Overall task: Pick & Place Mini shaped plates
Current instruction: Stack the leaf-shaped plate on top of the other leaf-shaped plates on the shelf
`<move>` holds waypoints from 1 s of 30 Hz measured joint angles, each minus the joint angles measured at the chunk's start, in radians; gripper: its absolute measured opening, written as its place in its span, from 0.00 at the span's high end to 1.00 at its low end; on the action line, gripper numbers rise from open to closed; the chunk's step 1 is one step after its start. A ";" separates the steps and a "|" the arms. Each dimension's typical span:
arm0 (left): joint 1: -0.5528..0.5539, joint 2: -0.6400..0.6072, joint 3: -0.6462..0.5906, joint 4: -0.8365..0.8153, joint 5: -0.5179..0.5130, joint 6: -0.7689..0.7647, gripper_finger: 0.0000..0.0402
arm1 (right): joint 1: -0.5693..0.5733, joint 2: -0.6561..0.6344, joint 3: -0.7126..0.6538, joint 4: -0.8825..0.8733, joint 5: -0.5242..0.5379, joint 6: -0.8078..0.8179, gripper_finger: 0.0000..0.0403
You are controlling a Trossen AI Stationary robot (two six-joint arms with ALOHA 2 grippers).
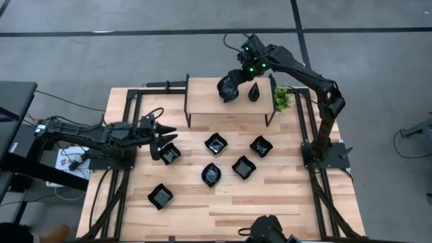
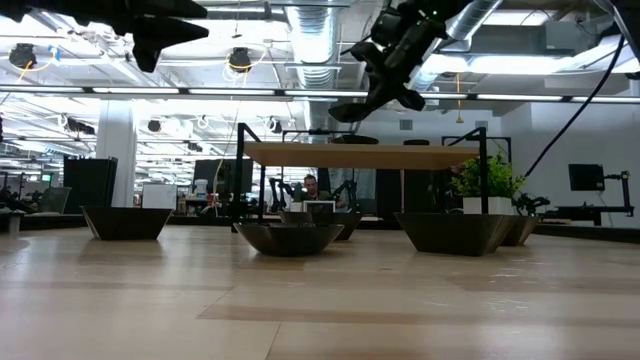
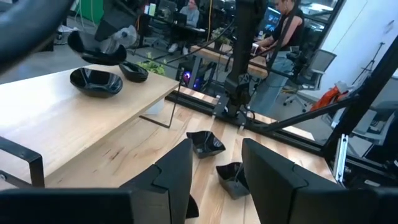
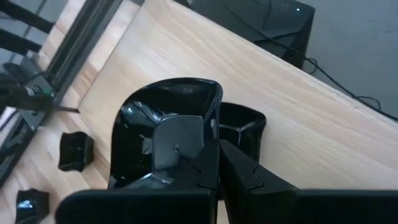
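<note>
Small glossy black mini shaped plates lie about. Several rest on the wooden table, among them one (image 1: pixel 216 143) in the middle and one (image 1: pixel 169 154) just below my left gripper (image 1: pixel 166 134). That gripper is open, held level above the table's left part, with nothing between its fingers (image 3: pixel 217 162). On the raised wooden shelf (image 1: pixel 202 101) at the far side sit a teardrop plate (image 1: pixel 254 92) and a round one (image 3: pixel 95 81). My right gripper (image 1: pixel 233 84) hangs over the shelf, shut on another plate (image 4: pixel 165 134). My right gripper pinches the plate's rim (image 4: pixel 213 127), with one finger (image 4: pixel 177 146) inside the hollow and the other (image 4: pixel 249 174) outside its wall. The fingers slant down from above. The plate (image 2: pixel 362 108) hangs tilted, clear of the shelf, over the plate (image 4: pixel 244 127) lying there.
A small green plant (image 1: pixel 282 99) stands at the shelf's right end. Black frame rails (image 1: pixel 128 169) run along the table's left and right sides. Bare wood lies along the near edge (image 1: pixel 270 209). People sit at desks (image 3: pixel 286 31) beyond the table.
</note>
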 joint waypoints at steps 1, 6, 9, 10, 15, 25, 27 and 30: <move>0.000 0.000 -0.004 0.001 0.000 0.001 0.65 | 0.000 0.000 -0.009 0.004 0.000 0.013 1.00; 0.000 0.004 -0.021 0.001 0.004 0.001 0.65 | 0.005 0.001 -0.052 0.047 0.008 0.076 1.00; 0.000 0.003 -0.027 -0.001 0.008 0.002 0.65 | 0.017 0.001 -0.059 0.051 0.042 0.095 1.00; 0.000 0.002 -0.027 0.001 0.008 0.002 0.65 | 0.021 0.001 -0.059 0.048 0.050 0.102 1.00; 0.000 0.002 -0.027 0.001 0.008 0.001 0.65 | 0.032 0.001 -0.059 0.037 0.068 0.127 1.00; 0.000 0.002 -0.027 0.001 0.008 0.002 0.65 | 0.049 0.001 -0.059 0.027 0.162 0.179 1.00; 0.000 0.002 -0.027 0.001 0.009 0.001 0.65 | 0.054 0.000 -0.068 0.024 0.178 0.194 1.00; 0.000 0.002 -0.027 0.002 0.011 0.001 0.65 | 0.059 0.001 -0.093 0.011 0.185 0.207 1.00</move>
